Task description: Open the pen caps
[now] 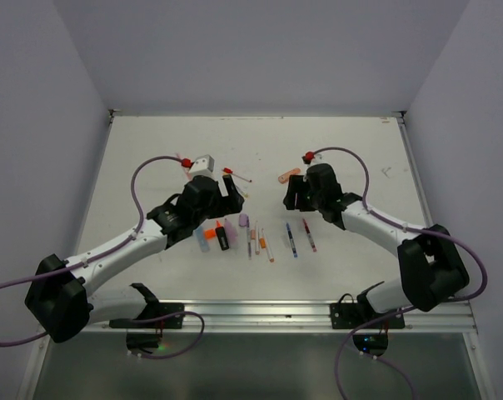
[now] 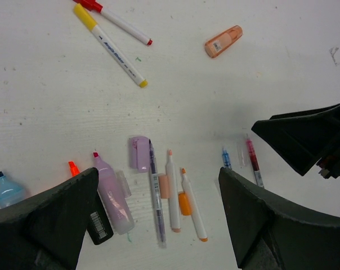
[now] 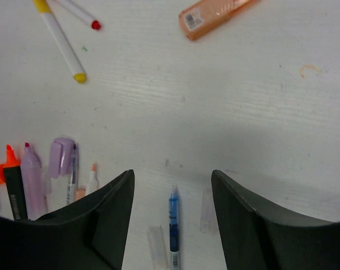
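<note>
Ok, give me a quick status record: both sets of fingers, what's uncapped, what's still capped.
left fingers: open, empty, above the row of pens
right fingers: open, empty, above the blue pen
uncapped: purple highlighter, with the purple cap lying beside it; the blue pen looks uncapped too
still capped: yellow marker, red marker, orange highlighter

Left arm point(image 1: 118, 246) and right arm point(image 1: 376, 223): white tube links, chunky black joint housings point(image 1: 60, 296), black base plates point(image 1: 151, 317). Purple cable point(image 1: 138, 179) off each wrist, red connector point(image 1: 186, 162). White camera block point(image 1: 204, 162) on left wrist. Fingers point(image 2: 40, 225) matte black wedges. Green LED point(image 1: 158, 335) at left base.
</note>
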`<state>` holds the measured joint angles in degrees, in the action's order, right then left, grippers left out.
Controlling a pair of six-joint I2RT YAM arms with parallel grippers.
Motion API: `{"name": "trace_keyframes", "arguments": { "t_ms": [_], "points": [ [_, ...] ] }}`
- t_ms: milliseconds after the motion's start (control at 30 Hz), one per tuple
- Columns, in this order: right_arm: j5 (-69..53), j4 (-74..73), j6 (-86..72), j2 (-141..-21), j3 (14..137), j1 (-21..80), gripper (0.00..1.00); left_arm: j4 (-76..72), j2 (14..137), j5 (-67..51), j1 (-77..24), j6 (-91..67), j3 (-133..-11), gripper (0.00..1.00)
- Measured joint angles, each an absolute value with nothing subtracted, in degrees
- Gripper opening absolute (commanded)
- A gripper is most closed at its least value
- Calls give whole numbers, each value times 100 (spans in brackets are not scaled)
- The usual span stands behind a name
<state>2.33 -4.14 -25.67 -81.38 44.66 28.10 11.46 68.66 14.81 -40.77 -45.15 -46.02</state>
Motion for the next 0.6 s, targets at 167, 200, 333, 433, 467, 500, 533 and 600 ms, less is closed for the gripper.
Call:
{"name": "trace_keyframes", "arguments": {
  "t_ms": [167,200,333,433,467,500,533,600],
  "points": [
    [-47,-301,-2150,-8729,5223,3002,59,1205,6847,1455,-3822,-4475,-4528,91],
    [-80,-259,-2036,-8921,5417,3094,59,1219,6823,1398,-3708,-4475,-4469,91],
    [-102,-220,-1632,-9679,6167,3520,58,1260,6626,1192,-3186,-4475,-4191,91],
    [-84,-211,-1341,-10339,6792,3830,57,1299,6346,1004,-2764,-4475,-3979,91],
    [-71,-220,-1267,-10545,6971,3911,56,1304,6252,947,-2630,-4473,-3920,91],
    [-64,-220,-1203,-10728,7129,3983,56,1302,6169,886,-2506,-4473,-3861,91],
    [-49,-237,-1144,-10899,7279,4038,55,1302,6093,838,-2401,-4471,-3804,91],
    [-10,-248,-1041,-11201,7548,4099,54,1302,5964,753,-2235,-4460,-3695,91]
  ]
}}
